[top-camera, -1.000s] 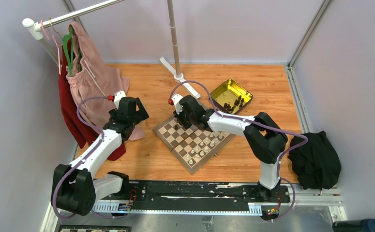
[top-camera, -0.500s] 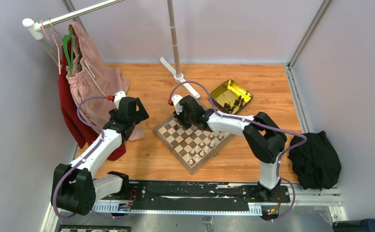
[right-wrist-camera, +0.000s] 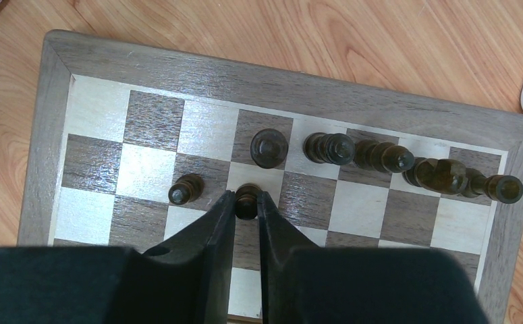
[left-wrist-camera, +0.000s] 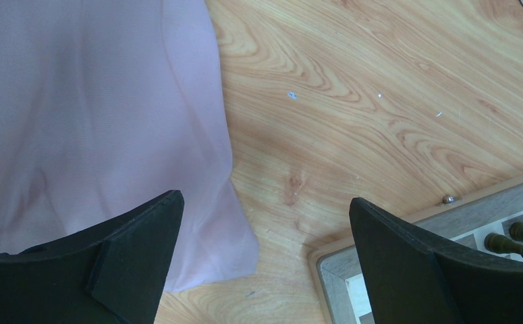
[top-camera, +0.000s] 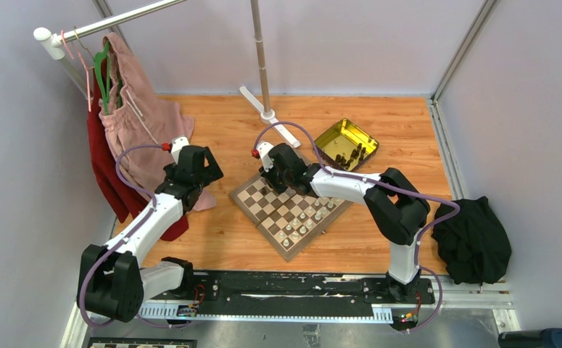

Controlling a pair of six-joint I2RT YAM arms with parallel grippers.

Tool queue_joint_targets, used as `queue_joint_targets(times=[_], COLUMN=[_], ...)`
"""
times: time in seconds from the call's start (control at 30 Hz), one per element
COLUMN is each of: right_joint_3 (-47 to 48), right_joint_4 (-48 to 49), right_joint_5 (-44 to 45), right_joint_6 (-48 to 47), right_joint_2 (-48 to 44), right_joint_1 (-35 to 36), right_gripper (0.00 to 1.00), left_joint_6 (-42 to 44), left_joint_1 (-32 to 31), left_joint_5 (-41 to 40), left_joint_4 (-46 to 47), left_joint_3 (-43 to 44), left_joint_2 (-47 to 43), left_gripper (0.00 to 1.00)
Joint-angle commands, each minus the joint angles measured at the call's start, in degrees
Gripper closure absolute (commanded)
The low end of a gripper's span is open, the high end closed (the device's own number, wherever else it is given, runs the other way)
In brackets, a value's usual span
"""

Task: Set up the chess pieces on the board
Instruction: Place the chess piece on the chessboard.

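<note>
Well to the left of the board (top-camera: 261, 225), a pink garment (top-camera: 140, 123) and a red garment (top-camera: 102, 170) hang from a rail, the pink hem reaching the bench (top-camera: 220, 123).

The left hand (top-camera: 199, 168) hovers just left of the board's left corner. In the left wrist view its fingers (left-wrist-camera: 144, 229) stand wide apart with nothing between them, over the pink cloth and bare wood. The board's grey-brown border (left-wrist-camera: 481, 196) shows at the lower right of that view.

The board lies on the bench turned cornerwise to the arms, between the two of them. Pale chess pieces (top-camera: 303, 226) stand along its near right side.

The right hand (top-camera: 269, 181) is low over the board's far left part. In the right wrist view its two fingers (right-wrist-camera: 218, 223) are drawn close together, one on each side of a dark pawn (right-wrist-camera: 247, 202) that stands upright on the board. Whether they press the pawn or only flank it cannot be told.

Another dark pawn (right-wrist-camera: 185, 190) stands one square to its left. A larger dark piece (right-wrist-camera: 269, 147) stands one row nearer the board's edge. A row of further dark pieces (right-wrist-camera: 380, 156) runs rightward from it.

Beyond the board's far right side lies a yellow-gold tin (top-camera: 344, 125) holding some dark pieces (top-camera: 354, 156). Well to the right of the board, a black cloth (top-camera: 473, 239) is heaped at the bench edge.
</note>
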Motion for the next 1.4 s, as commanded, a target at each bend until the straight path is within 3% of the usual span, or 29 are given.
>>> queue_joint_targets(times=[0.0, 1.37], right_joint_3=[1.3, -0.5], right_joint_4=[-0.9, -1.0], right_joint_5=[-0.3, 1.1], right_joint_6=[-0.6, -1.1], right_joint_2=[1.4, -1.8], right_joint_1=[0.9, 0.8], right_gripper=[0.78, 0.6], left_joint_6=[-0.4, -1.0], left_joint_1=[-0.5, -1.1], left_joint_5=[-0.6, -1.4], left_joint_4=[1.6, 1.3], left_joint_3=[-0.4, 0.5], left_joint_2=[0.4, 0.0], left_gripper=[0.0, 0.0])
